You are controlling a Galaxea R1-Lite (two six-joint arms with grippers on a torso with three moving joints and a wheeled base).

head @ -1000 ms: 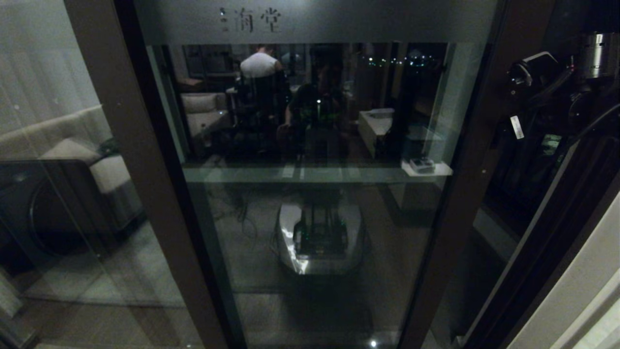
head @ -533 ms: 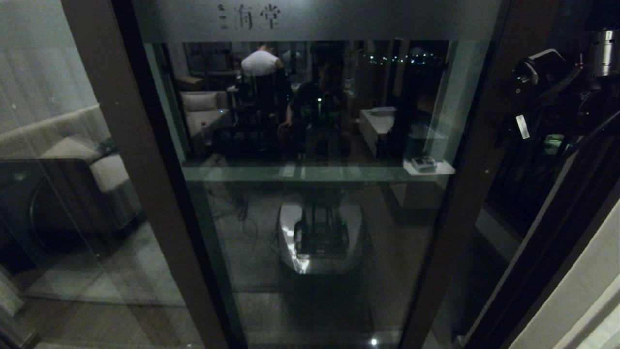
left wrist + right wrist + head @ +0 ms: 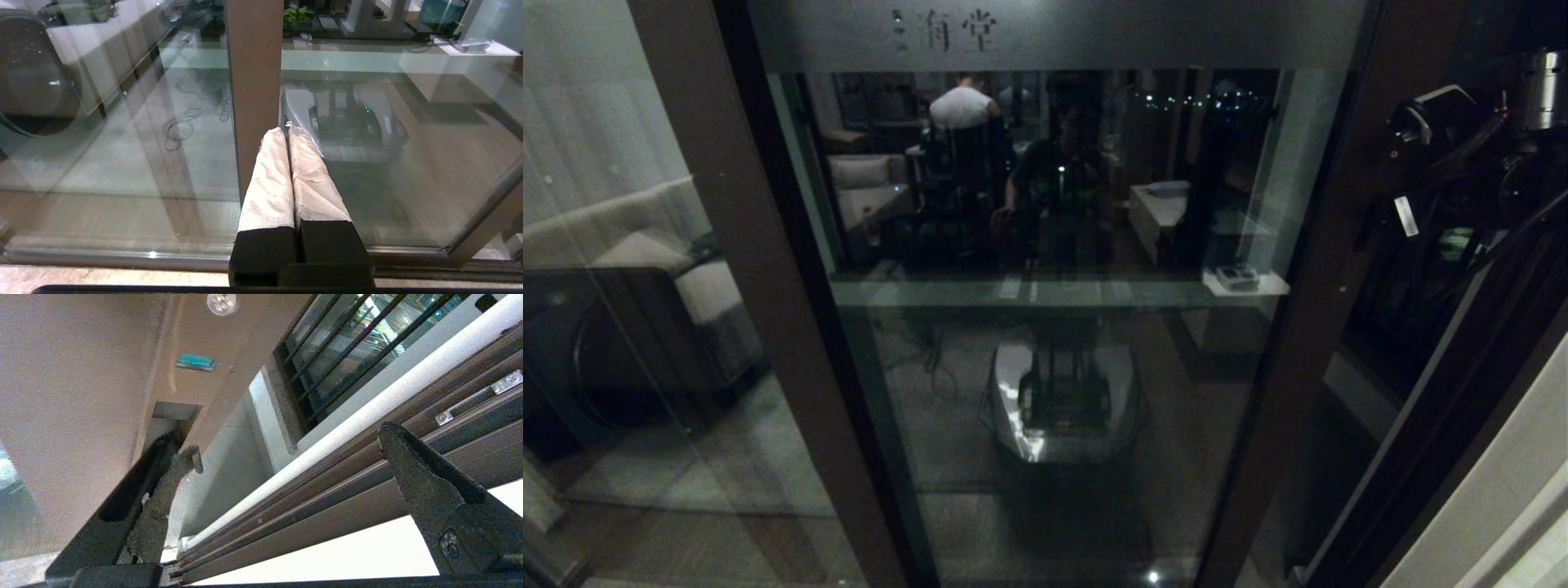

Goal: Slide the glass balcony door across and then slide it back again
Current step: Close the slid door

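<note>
The glass balcony door (image 3: 1054,367) fills the middle of the head view, with a frosted band with characters at its top and dark brown stiles. My right arm (image 3: 1437,155) reaches to its right stile (image 3: 1307,286). In the right wrist view my right gripper (image 3: 286,457) is open. One finger (image 3: 163,490) is hooked into the recessed black handle (image 3: 118,502), and the other finger (image 3: 412,457) lies over the jamb. My left gripper (image 3: 286,131) is shut and holds nothing. Its cloth-wrapped tips rest by a brown frame post (image 3: 253,61) low on the glass.
A fixed glass panel showing a sofa (image 3: 621,245) stands to the left. The brown jamb with its grooves (image 3: 327,498) and a white wall (image 3: 1503,490) close off the right side. A dark gap (image 3: 1388,343) lies between door and jamb. The floor track (image 3: 122,257) runs below.
The door's right stile and my right arm have shifted slightly to the right, most of it in the first half second. The left gripper stays shut.
</note>
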